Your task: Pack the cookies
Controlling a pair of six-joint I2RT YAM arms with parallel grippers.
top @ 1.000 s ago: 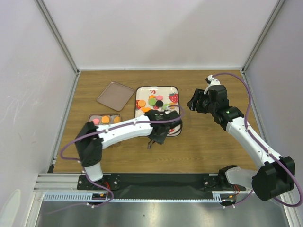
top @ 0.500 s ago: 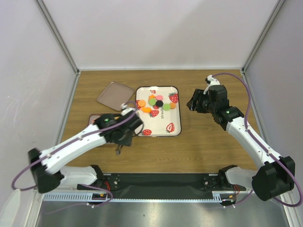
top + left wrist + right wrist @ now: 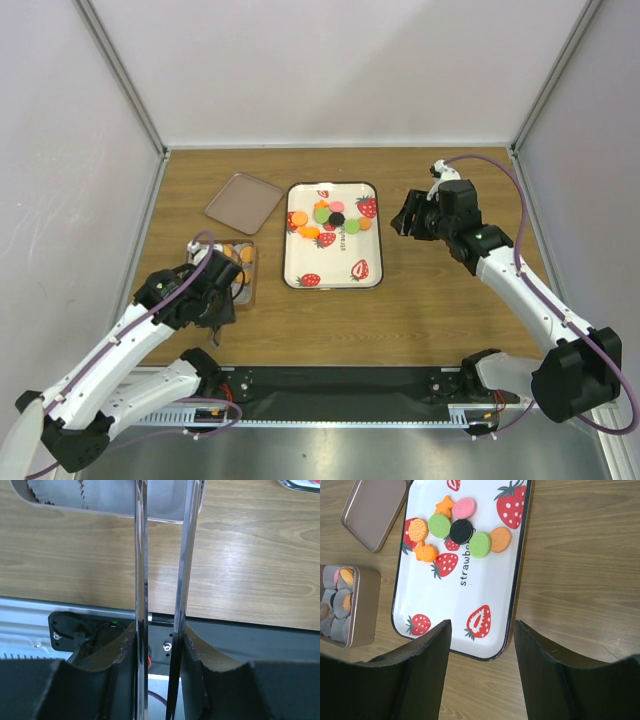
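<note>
The left gripper (image 3: 159, 641) is partly closed on thin metal tongs (image 3: 141, 555) over the tin (image 3: 367, 605) at the left, probably to drop one in; the tips are cut off. Most cookies (image 3: 461, 530) lie high on the tray (image 3: 485, 590). The right gripper (image 3: 481, 630) hangs open, empty.

You've got the cookies (image 3: 461, 530) lying flat in a loose cluster at the far end of the tray (image 3: 485, 587): orange, green, pink, one black. A few more sit in the tin (image 3: 366, 611).
</note>
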